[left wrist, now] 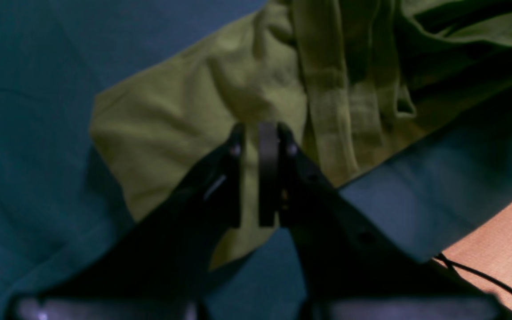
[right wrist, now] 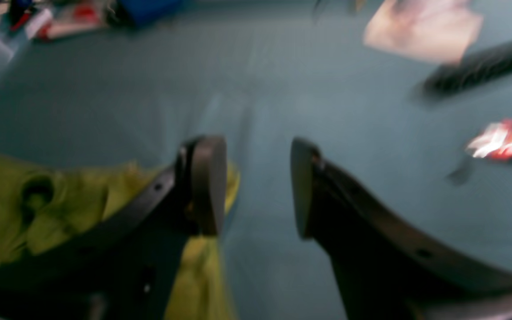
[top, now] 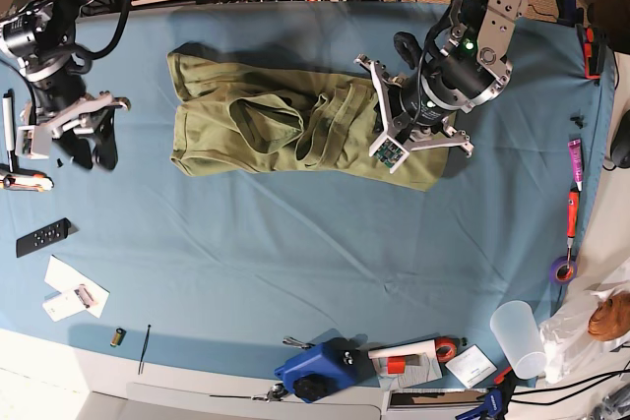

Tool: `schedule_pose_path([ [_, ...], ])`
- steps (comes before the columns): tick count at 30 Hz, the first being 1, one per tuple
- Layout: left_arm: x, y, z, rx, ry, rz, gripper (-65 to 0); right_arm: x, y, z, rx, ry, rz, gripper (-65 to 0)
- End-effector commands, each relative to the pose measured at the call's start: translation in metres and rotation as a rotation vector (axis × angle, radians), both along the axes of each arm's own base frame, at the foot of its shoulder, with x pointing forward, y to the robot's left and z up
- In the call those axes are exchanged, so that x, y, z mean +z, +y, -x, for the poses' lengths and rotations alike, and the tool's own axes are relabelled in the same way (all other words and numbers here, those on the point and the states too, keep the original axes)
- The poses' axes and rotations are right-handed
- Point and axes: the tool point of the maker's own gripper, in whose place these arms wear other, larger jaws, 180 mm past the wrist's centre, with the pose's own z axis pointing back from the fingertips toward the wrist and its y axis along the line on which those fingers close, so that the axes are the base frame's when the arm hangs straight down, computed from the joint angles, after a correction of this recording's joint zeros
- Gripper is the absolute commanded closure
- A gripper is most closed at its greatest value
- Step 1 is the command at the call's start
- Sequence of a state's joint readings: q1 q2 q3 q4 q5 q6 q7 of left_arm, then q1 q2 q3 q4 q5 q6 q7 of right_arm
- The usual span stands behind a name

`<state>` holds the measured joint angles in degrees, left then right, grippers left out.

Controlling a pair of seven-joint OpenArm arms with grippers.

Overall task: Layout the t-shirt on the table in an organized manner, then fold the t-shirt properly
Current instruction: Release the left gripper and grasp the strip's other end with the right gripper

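Observation:
The olive-green t-shirt [top: 246, 125] lies crumpled and bunched on the blue-covered table [top: 295, 263], in the far middle of the base view. My left gripper [top: 394, 140] is well above the shirt's right part. In the left wrist view this gripper [left wrist: 260, 133] has its jaws nearly together, with the t-shirt [left wrist: 171, 111] below them. My right gripper [top: 91, 150] hangs open left of the shirt. In the blurred right wrist view it [right wrist: 256, 186] is over bare table [right wrist: 282, 89], with the t-shirt [right wrist: 60, 204] beside its left finger.
A black remote [top: 42, 236] and papers [top: 74, 292] lie near the right arm. A blue tool [top: 315, 371], a plastic cup [top: 517, 336], markers [top: 573, 213] and a tape roll [top: 563, 270] line the near and right edges. The cloth's edge and a thin cable [left wrist: 487, 278] show beside the left gripper.

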<state>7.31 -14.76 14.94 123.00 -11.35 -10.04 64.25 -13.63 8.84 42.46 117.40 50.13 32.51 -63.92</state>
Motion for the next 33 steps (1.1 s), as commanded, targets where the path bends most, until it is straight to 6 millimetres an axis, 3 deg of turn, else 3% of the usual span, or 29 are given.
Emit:
schedule_pose_path([
  [1, 0.011, -0.002, -0.005, -0.002, -0.043, 0.019, -4.3, 0.004, 0.003, -0.002, 0.036, -0.031, -0.034, -24.5],
  [6, 0.011, -0.002, -0.005, -0.002, -0.043, 0.019, -4.3, -0.052, 0.018, 0.017, 0.133, 0.16, -0.255, -24.5],
  [11, 0.011, -0.002, -0.005, -0.002, -0.043, 0.019, -4.3, -0.079, 0.021, 0.024, 0.141, 0.206, -0.388, -24.5],
  [18, 0.011, -0.002, -0.005, -0.002, -0.042, 0.019, -4.3, -0.067, 0.043, 0.017, 0.249, 0.154, -0.479, -24.5],
  [24, 0.011, -0.002, -0.006, -0.002, -0.043, 0.019, -4.3, -0.091, 0.073, 0.019, 0.332, 0.271, -0.424, -24.5],
  [27, 0.011, -0.002, -0.005, -0.002, -0.042, 0.019, -4.3, -0.098, 0.076, 0.014, 0.324, 0.276, -0.387, -24.5],
  [33, 0.01, -0.002, -0.005, -0.002, -0.042, 0.019, -4.3, -0.093, 0.074, 0.016, 0.328, 0.267, -0.409, -24.6],
])
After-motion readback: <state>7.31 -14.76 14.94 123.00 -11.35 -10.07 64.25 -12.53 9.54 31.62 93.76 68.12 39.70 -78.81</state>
